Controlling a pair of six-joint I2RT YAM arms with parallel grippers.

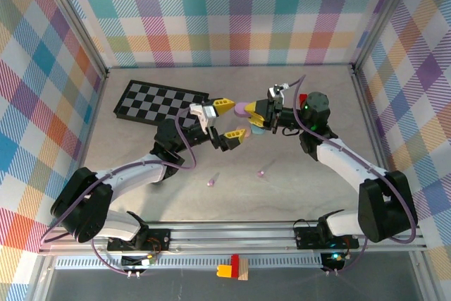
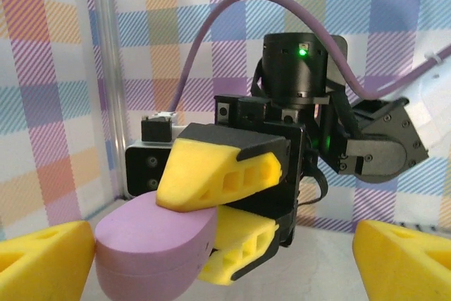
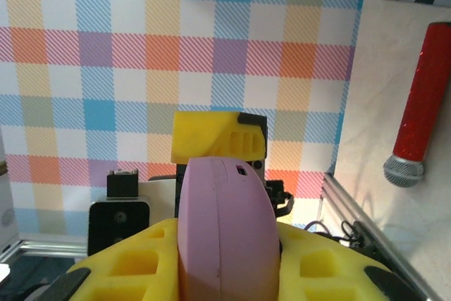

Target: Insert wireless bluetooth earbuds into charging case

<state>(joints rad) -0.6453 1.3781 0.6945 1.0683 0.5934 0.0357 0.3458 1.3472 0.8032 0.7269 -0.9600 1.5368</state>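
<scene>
A closed purple pebble-shaped charging case (image 1: 242,109) hangs above the table, with my right gripper (image 1: 251,113) shut on it. In the right wrist view the case (image 3: 225,230) stands on edge between the yellow fingers (image 3: 120,266). My left gripper (image 1: 233,119) is open and faces the case, one finger on each side of it without touching. The left wrist view shows the case (image 2: 151,244) pinched in the right gripper (image 2: 194,234), with my own fingertips (image 2: 42,259) wide apart. Two tiny purple-pink earbuds (image 1: 211,182) (image 1: 262,172) lie on the table nearer the bases.
A black-and-white checkerboard (image 1: 158,101) lies at the back left. A red microphone-shaped object (image 3: 416,121) lies on the table by the left arm. Plaid walls enclose the table on three sides. A red and yellow block (image 1: 232,269) sits outside the front rail.
</scene>
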